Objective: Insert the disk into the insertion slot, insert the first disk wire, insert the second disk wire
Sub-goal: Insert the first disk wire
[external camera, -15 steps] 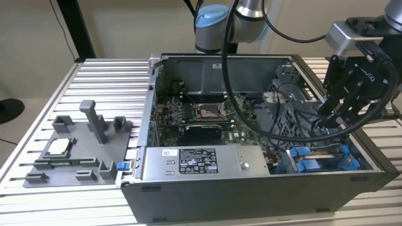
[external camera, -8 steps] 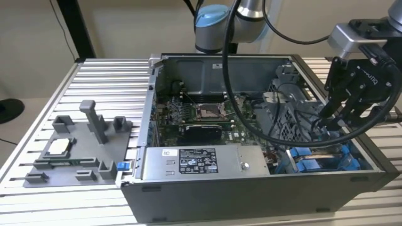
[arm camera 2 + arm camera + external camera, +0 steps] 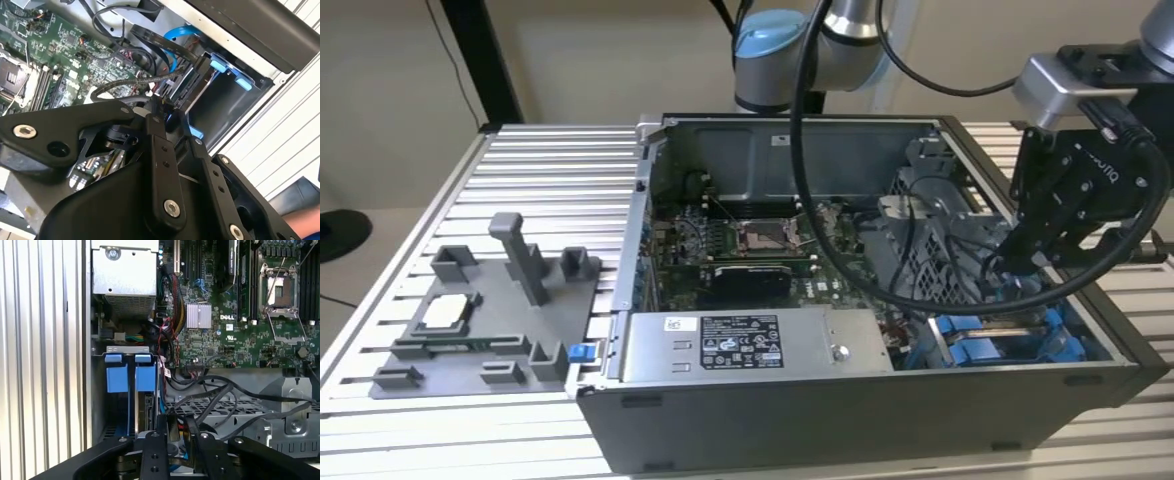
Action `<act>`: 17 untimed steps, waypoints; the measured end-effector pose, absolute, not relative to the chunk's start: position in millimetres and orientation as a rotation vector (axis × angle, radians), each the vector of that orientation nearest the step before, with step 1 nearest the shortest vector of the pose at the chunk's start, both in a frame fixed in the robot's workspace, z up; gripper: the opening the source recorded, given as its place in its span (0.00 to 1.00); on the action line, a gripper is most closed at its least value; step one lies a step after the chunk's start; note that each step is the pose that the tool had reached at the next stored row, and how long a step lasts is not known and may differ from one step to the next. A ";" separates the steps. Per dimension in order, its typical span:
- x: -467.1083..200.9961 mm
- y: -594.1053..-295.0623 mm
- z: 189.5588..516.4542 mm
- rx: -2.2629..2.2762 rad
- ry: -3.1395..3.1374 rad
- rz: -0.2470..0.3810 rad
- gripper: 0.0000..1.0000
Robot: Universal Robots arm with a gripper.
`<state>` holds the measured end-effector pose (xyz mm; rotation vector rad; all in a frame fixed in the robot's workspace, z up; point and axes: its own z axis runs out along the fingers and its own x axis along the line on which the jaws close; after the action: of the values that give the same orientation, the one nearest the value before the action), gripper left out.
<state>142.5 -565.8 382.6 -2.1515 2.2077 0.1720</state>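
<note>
Entry: wire stage, disk bay.

Your gripper point(image 3: 176, 424) reaches down from above into the computer case point(image 3: 854, 420), at the corner on the exterior view's right. The case lies open face up, so this is the only clear way in. Its fingers point(image 3: 161, 426) are pinched together on a black wire connector point(image 3: 173, 434). I see no gap on either side of it, so I judge the grasp to be firm.

The disk point(image 3: 148, 412) stands on edge inside the insertion slot point(image 3: 127, 348), below one of the blue tabs point(image 3: 145, 377). It sits edgewise because the rails run down the bay. On that evidence, I judge the disk step done and a wire step in hand. You hold the connector just beside the disk's rear edge. I cannot tell whether it is seated.

The black wires point(image 3: 215, 390) loop slack over the perforated cage point(image 3: 215, 412), probably to leave them reach.

Count:
- disk: one
- blue tabs: two, side by side
- fingers: two
- blue flat cable point(image 3: 175, 35): one
- power-supply box point(image 3: 747, 345): one
- grey fixture point(image 3: 480, 320) on the slatted table point(image 3: 400, 420): one
- black wires: at least four, too tangled for an exact count
</note>
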 end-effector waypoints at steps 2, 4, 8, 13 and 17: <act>142.4 -565.7 382.3 -2.151 2.208 0.172 0.00; 142.4 -565.7 382.3 -2.151 2.208 0.172 0.00; 142.4 -565.6 382.4 -2.151 2.207 0.173 0.00; 142.4 -565.7 384.2 -2.153 2.210 0.178 0.00; 142.3 -565.7 384.9 -2.157 2.216 0.188 0.00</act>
<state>142.3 -565.7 384.9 -2.1570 2.2157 0.1878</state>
